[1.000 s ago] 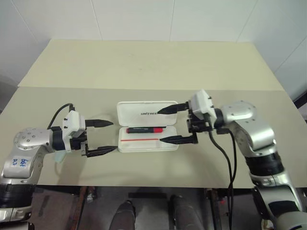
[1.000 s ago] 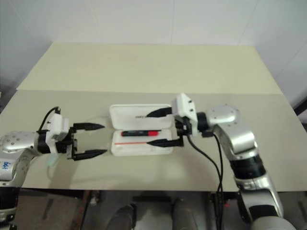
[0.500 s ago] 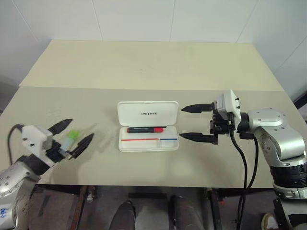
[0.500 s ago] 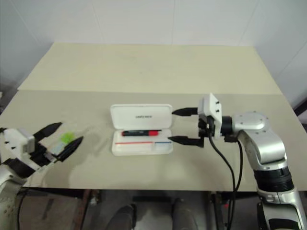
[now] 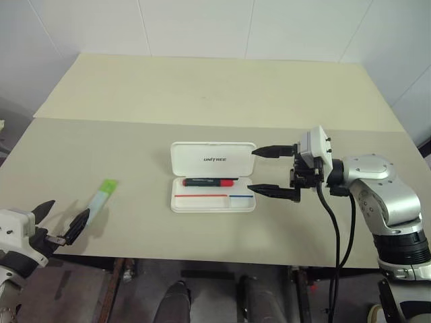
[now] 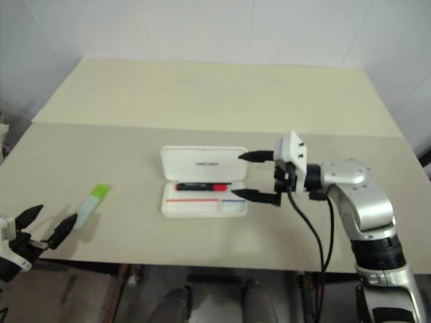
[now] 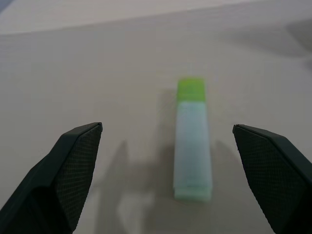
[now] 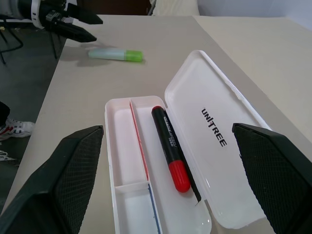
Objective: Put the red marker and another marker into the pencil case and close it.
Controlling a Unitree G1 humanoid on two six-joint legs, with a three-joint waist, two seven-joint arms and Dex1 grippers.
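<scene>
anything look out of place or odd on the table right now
Only the green-capped highlighter: it lies alone on the table, well left of the open pencil case, where the red marker already sits. Nothing spilled or damaged.

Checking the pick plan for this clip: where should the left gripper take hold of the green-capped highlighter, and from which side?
Probably across the pale body of the highlighter, below the green cap. It lies flat on the table, alone, end-on to the open left gripper, whose fingers have yet to straddle its long flat sides. Come straight in from its tail end, low.
</scene>
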